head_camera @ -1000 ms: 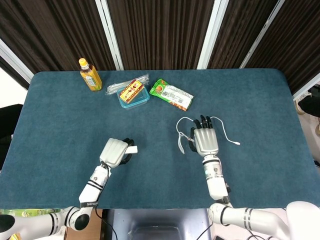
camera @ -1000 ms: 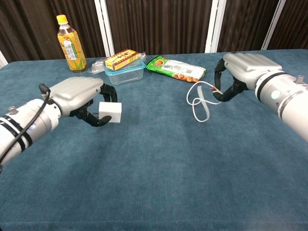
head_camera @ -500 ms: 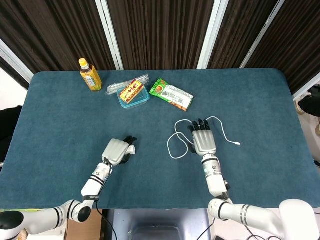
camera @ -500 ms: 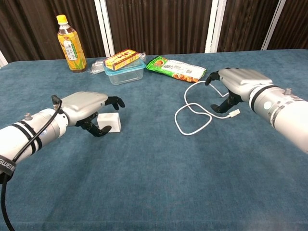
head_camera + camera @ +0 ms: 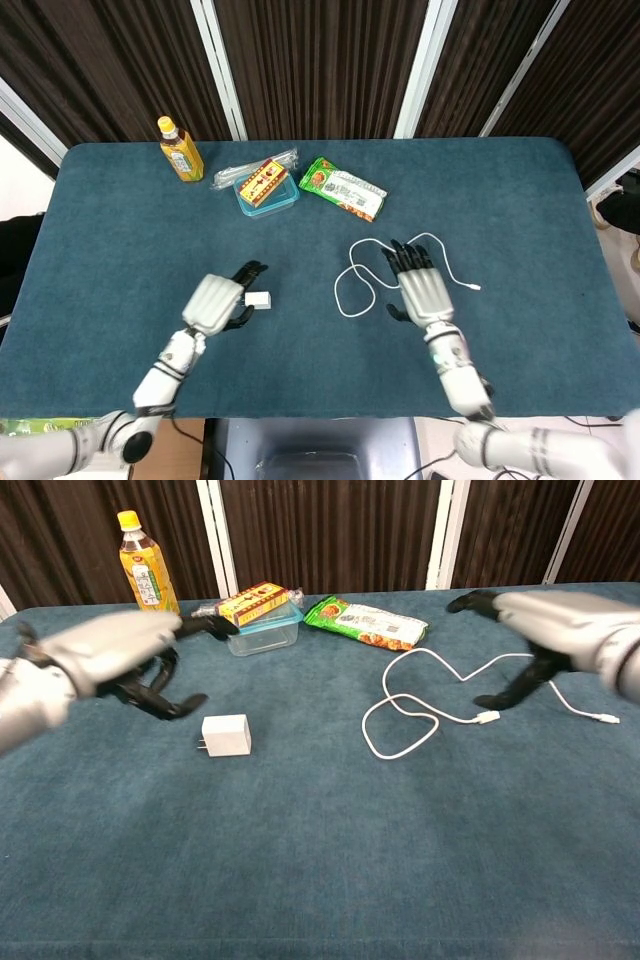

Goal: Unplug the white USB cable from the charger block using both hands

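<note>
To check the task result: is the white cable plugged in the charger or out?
Out. The white cable lies apart from the charger block, bare table between them.

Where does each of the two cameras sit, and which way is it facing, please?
Head view: high above the near edge, looking steeply down on the whole table; both forearms and hands show.
Chest view: low at the near edge, looking slantwise down across the table towards the curtains; left hand and right hand enter from the sides.
Shared: charger block, white USB cable, bottle.
</note>
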Motion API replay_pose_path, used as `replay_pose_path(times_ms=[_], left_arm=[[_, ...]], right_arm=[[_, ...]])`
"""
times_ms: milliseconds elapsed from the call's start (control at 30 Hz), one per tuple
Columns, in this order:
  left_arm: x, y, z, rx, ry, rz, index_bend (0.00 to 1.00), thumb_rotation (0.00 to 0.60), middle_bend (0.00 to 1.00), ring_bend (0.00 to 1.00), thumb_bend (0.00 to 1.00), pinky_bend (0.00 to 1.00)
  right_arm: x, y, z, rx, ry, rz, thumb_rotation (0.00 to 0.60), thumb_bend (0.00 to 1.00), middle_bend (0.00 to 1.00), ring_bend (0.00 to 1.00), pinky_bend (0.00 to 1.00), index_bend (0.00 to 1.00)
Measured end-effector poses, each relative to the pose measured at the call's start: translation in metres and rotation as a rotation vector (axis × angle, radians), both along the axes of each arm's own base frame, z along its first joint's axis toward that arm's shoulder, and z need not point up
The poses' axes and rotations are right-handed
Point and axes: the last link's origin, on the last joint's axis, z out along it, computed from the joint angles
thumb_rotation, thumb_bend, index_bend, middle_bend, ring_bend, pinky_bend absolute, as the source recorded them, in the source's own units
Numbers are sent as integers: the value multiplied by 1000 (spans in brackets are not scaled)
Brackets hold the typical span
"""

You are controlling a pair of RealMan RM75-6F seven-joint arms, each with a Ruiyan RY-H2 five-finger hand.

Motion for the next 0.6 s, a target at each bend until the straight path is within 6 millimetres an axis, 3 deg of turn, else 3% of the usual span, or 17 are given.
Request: replay_pose_path(times_ms=[100,200,400,500,600], left_arm=[[-16,-19,29,21,-60,-18,108,600,74,24,419,186],[-41,-44,57,31,-128,-12,96,600,48,0,418,76],[-104,-103,101,123,-204,24,66,600,8,0,425,23],[-136,-128,113,146,-143,52,47,600,0,0,420,13],[-150,-142,120,127,-121,55,47,600,0,0,420,13]], right_arm=[[-22,31,36,-31,45,31,600,311,0,0,0,0],[-51,68,67,-74,73,38,600,298,0,0,0,0],[-103,147,104,-191,3,-4,600,279,0,0,0,0],[-122,170,112,-213,31,1,600,269,0,0,0,0],[-124,188,114,-219,19,21,600,269,0,0,0,0]])
